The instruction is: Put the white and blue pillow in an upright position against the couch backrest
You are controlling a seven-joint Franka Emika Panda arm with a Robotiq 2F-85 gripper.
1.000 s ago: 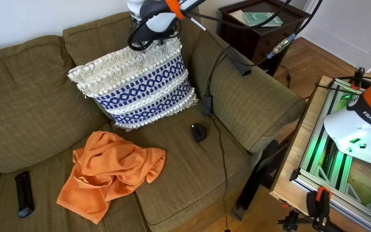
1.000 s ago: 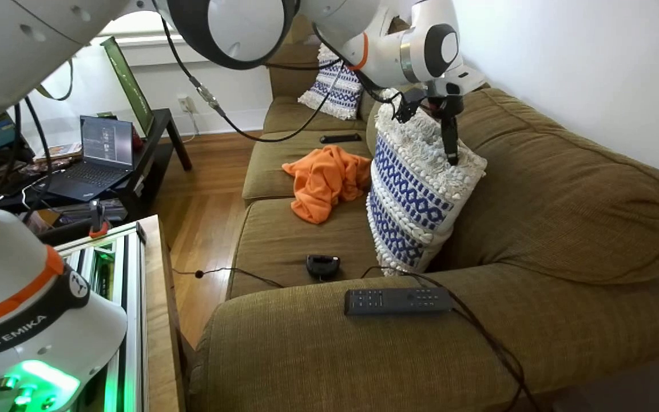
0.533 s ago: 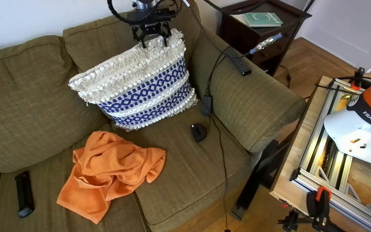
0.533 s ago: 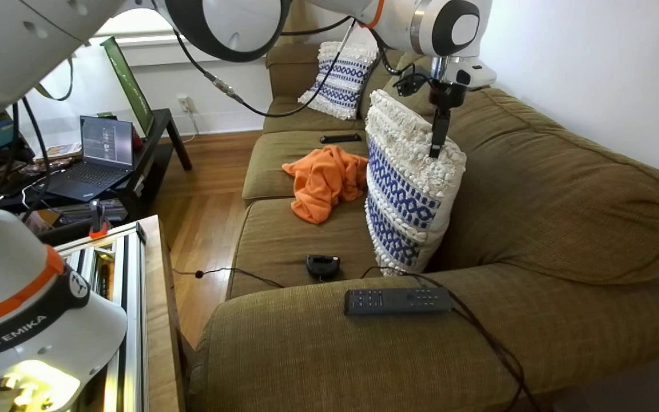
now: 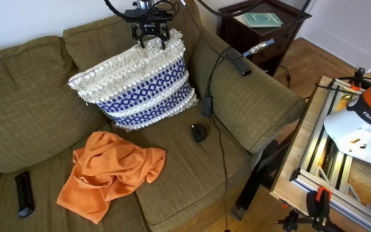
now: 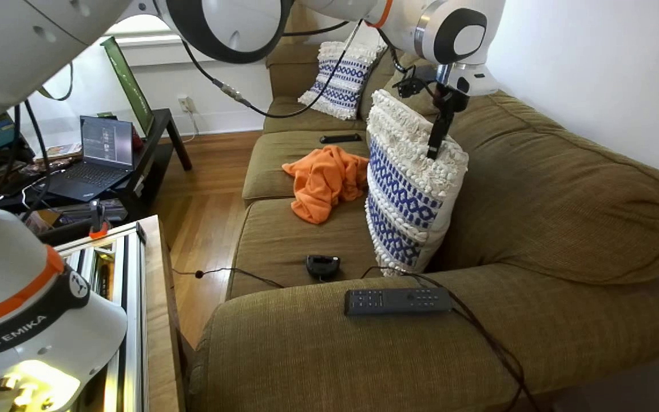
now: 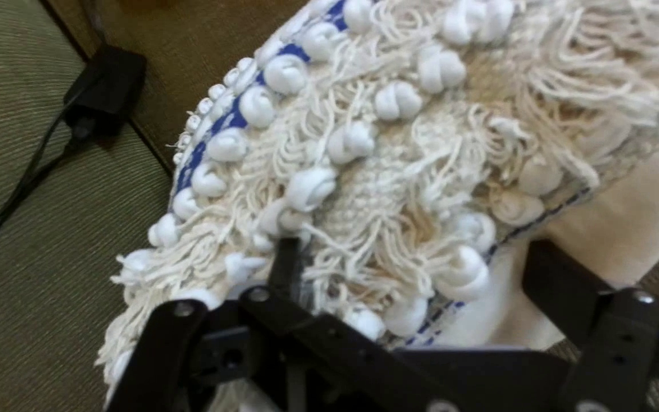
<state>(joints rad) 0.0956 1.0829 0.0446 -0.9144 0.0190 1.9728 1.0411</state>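
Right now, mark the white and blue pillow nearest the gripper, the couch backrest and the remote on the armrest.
White and blue pillow [image 5: 142, 92]: in an exterior view, on its blue-banded front.
Couch backrest [image 5: 32, 103]: in an exterior view, on one cushion's front.
Remote [image 6: 398, 301]: in an exterior view, on its button side.

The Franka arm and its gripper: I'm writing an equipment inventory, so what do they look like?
The Franka arm has rounded white segments with black-rimmed caps and orange rings; a black band on its base reads FRANKA EMIKA. A black cable with a silver, blue-ended connector hangs from it. The Robotiq gripper is black, with slim hinged jaws and small white lettering.
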